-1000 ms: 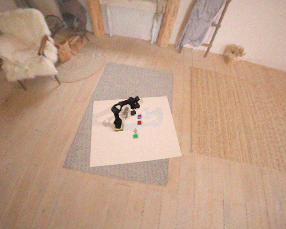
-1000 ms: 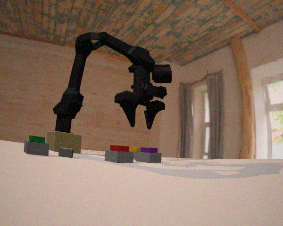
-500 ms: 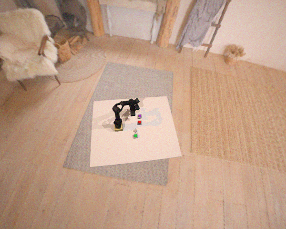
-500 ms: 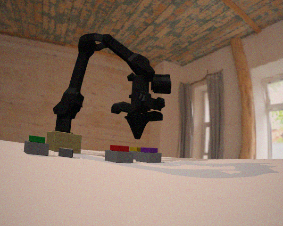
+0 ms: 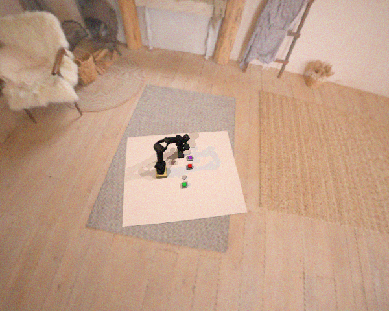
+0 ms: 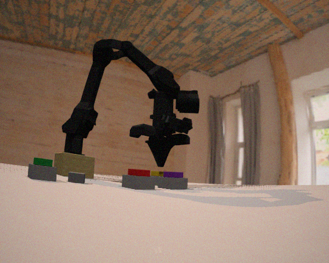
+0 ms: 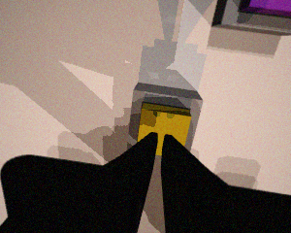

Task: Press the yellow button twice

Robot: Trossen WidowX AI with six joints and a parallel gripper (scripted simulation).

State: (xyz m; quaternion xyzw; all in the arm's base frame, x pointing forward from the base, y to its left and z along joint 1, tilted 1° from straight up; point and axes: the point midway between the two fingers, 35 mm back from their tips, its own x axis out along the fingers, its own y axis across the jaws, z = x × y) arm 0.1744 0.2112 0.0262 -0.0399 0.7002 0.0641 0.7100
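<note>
A square yellow button (image 7: pixel 164 127) in a grey housing sits on the bench (image 5: pixel 194 201) beside the purple button (image 7: pixel 272 6), with no writing visible on it; the arm's fingers, closed together and holding nothing, point down just above its near edge

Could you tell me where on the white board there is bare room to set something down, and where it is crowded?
Bare room: the white board in front of the green button toward its near edge, and its right side beyond the purple button and red button. Crowded: the cluster by the arm's base, where the shut gripper hangs over the yellow button, and a small grey block.
</note>
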